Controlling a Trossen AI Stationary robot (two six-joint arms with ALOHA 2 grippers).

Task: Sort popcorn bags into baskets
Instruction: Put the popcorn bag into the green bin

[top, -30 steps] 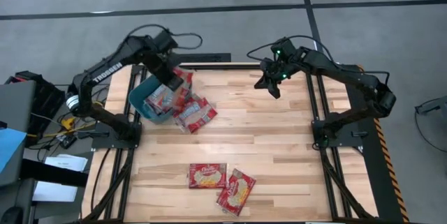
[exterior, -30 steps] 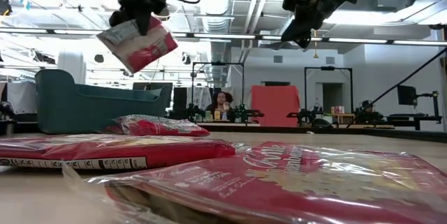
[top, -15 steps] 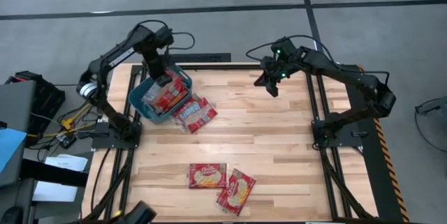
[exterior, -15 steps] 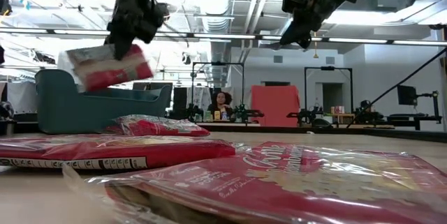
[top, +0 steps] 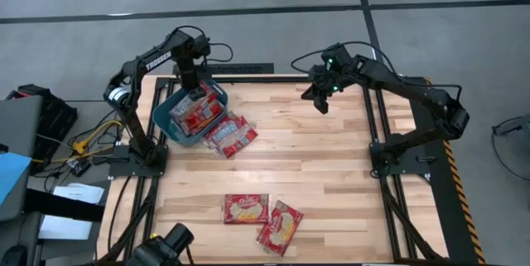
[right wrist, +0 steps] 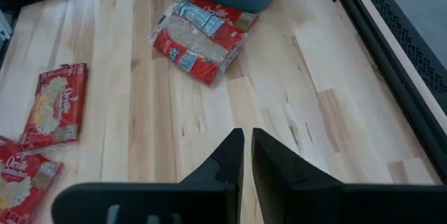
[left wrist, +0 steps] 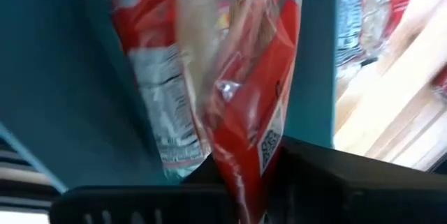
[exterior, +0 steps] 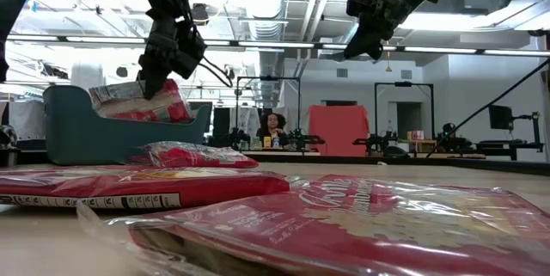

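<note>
Left gripper point(top: 190, 88) sits low over the teal bin point(top: 166, 127), clenched on one popcorn bag point(exterior: 137, 102). In the low view that held bag hangs just below the fingers, its lower edge inside the bin walls, resting on or close to the bags already piled there; contact cannot be told. The left wrist view shows the held bag point(left wrist: 255, 105) pinched by one edge, its flat face roughly vertical and its free end pointing down into the bin, with teal wall on both sides. So the relation that matters: bag directly beneath the gripper, bin directly beneath the bag; letting go looks like the next call.

Loose bags: one pair point(top: 230, 136) just beside the bin on the side toward table centre, lying diagonally; two more, bag A point(top: 246, 208) and bag B point(top: 280, 227), well apart from the bin near the front edge. The left arm is nearer the pair.

Right gripper point(top: 319, 100) hovers high, well apart from the bin, fingers point(right wrist: 227, 158) nearly closed, holding nothing.
</note>
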